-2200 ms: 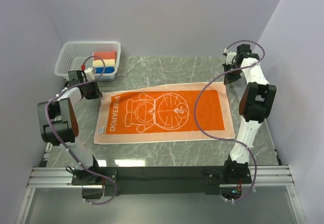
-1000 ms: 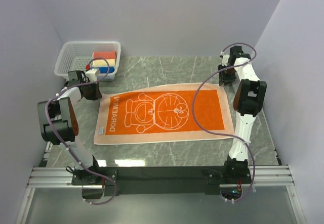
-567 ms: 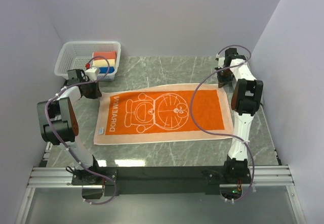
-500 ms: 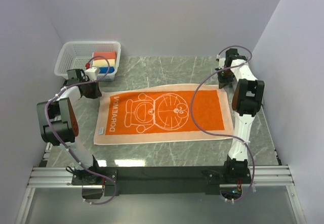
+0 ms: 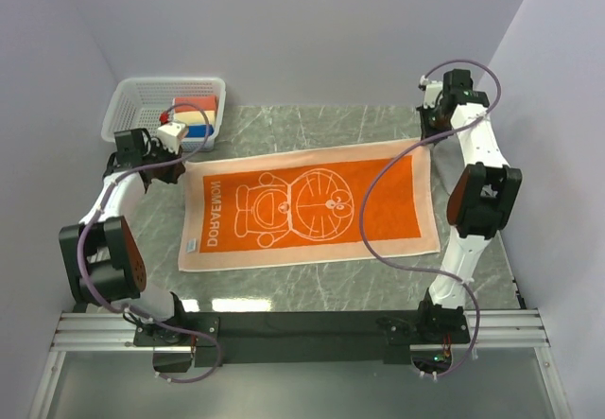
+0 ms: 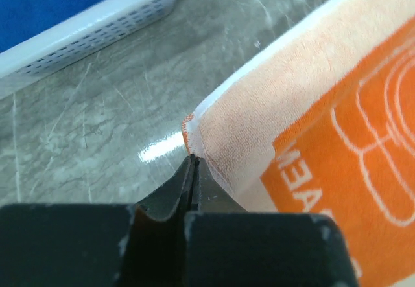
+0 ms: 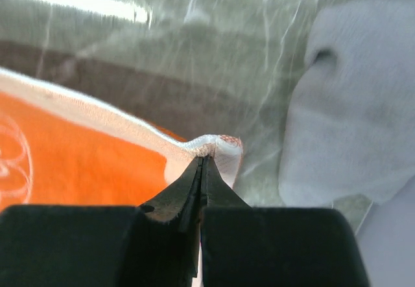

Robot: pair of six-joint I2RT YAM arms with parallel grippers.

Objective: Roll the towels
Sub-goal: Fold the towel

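The orange towel (image 5: pixel 312 206) with the cartoon drawing and "DORAEMON" lettering lies spread out on the marble table with its far edge lifted. My left gripper (image 5: pixel 181 166) is shut on its far left corner. In the left wrist view the gripper's tips (image 6: pixel 193 160) pinch the pale hem of the towel (image 6: pixel 311 125). My right gripper (image 5: pixel 430 141) is shut on the far right corner. In the right wrist view the gripper's tips (image 7: pixel 204 159) pinch the lifted, folded hem of the towel (image 7: pixel 78 164) well above the table. The grey towel lies at the right in the right wrist view.
A white basket (image 5: pixel 142 107) stands at the back left, holding small red (image 5: pixel 194 103), cream (image 5: pixel 193 116) and blue (image 5: pixel 200 130) rolls; its wall shows in the left wrist view (image 6: pixel 91 31). Walls close in behind and on both sides. The grey towel (image 7: pixel 350 105) lies right of the right gripper.
Both grippers have lifted the far corners. The towel's far edge now sits higher. Both arms have risen.
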